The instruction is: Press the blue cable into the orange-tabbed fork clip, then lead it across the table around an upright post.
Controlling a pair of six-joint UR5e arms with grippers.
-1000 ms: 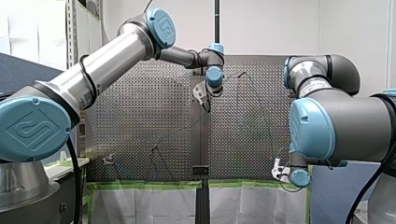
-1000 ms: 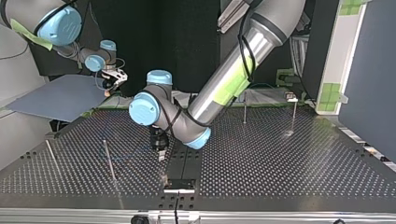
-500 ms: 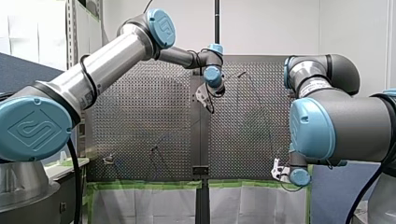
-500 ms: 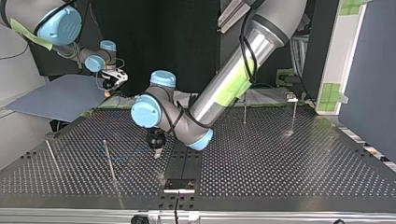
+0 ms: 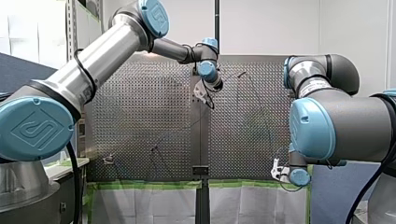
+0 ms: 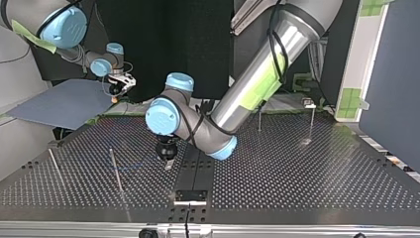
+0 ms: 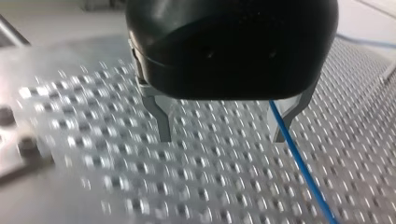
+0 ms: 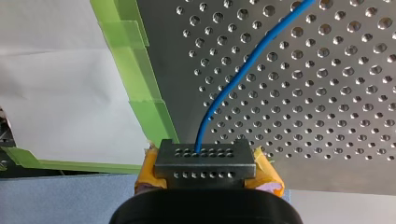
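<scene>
Left hand (image 7: 224, 133) hangs low over the perforated counter (image 6: 297, 173) near its middle. Its metal fingers (image 7: 163, 123) are spread wide with nothing gripped. Blue cable (image 7: 301, 165) runs raised off the counter, passing in front of one finger, off-centre in the gap. Right hand (image 8: 204, 156) sits at the counter's edge by the green tape (image 8: 140, 107), at the top view's far left, with yellow pads (image 8: 268, 172) closed on the cable end and the cable leading out over the holes. In the top view the cable shows only faintly, between the left hand and a thin upright post (image 6: 115, 168). Orange-tabbed fork clip: cannot make it out in any view, so cannot tell if the press-in is done. Judgement: the step in hand looks like the left hand's pick-up of the cable mid-run, before clipping or routing. The next move calls for a sideways shift to centre the cable between the fingers, then dropping and closing without scraping the counter.
</scene>
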